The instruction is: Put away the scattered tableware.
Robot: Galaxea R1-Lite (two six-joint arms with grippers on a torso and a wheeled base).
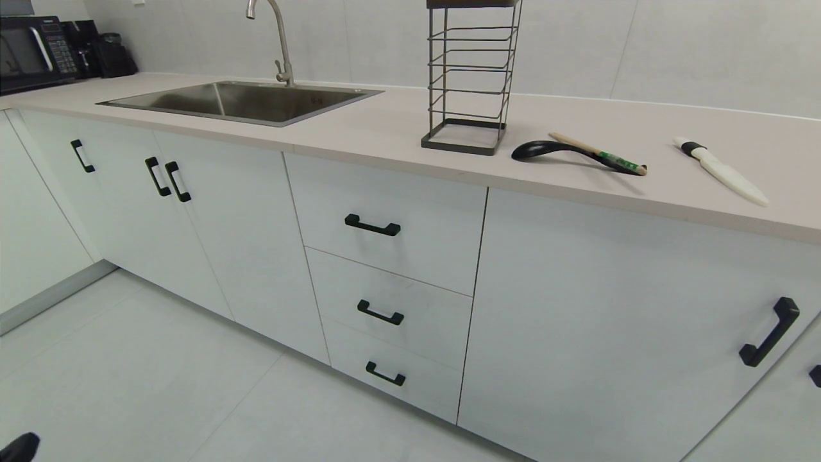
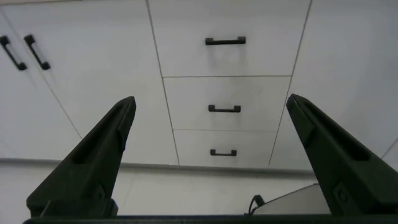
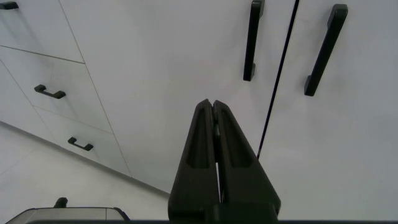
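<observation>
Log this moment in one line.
left tool open | right tool shut | ladle, wooden stick, knife on counter | drawers closed

Ladle [image 1: 537, 151] blk; stick [image 1: 577, 145] tan w/ green band; knife [image 1: 721, 171] white w/ blk band; rack [image 1: 458, 147] dk grey; counter [image 1: 385, 128] beige; cabinets [image 1: 609, 308] white, handles [image 1: 372, 226] blk.

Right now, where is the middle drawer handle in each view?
Head view: the middle drawer handle sits mid-picture, under the counter.
Left wrist view: the handle shows between the fingers of the open left pincer.
Right wrist view: the handle lies beside the shut right pincer.
Shared landmark: the bottom drawer handle, just beneath it.
</observation>
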